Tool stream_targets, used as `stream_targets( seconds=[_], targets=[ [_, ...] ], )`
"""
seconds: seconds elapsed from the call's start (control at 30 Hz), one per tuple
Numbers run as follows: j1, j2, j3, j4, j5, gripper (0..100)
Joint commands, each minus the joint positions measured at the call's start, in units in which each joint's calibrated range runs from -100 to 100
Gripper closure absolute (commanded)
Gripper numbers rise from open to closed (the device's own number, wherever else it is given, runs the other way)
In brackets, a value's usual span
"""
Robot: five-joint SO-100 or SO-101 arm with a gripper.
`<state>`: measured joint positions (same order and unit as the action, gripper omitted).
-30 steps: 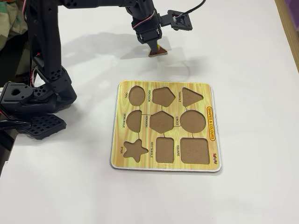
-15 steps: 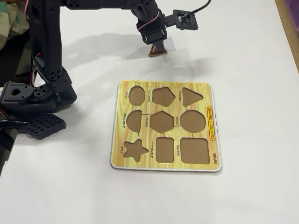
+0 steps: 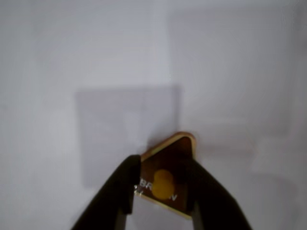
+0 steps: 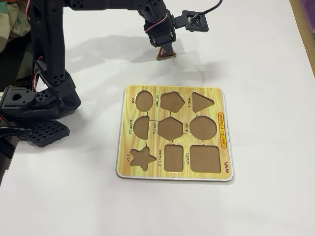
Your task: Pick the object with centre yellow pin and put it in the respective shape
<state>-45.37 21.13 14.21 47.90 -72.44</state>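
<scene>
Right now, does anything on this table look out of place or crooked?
Only one thing: the brown triangle piece lies on the bare table beyond the puzzle board, not in its triangle slot. All nine slots are empty. The gripper straddles its yellow knob. Nothing looks damaged.

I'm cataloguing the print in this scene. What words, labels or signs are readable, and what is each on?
"SHAPES & COLOURS": orange tab at the right edge of the puzzle board.
"TRIANGLE": beside the triangle cutout.
"SQUARE": beside the square cutout.
"STAR": beside the star cutout.
"BR…": on the brown triangle piece, the rest hidden by the gripper and the yellow knob.
Other cutout labels and the red corner logo: too small to read reliably.
</scene>
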Motion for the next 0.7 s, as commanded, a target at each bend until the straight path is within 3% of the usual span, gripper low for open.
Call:
stream_targets(
  seconds=[0.0,0.27,0.67],
  targets=[
    [-0.04,-0.46,1.17,0.85,0.26,91],
    [0.06,-2.89,1.17,6.2,0.26,91],
    [0.25,-3.48,0.99,5.34,1.31,91]
  ],
)
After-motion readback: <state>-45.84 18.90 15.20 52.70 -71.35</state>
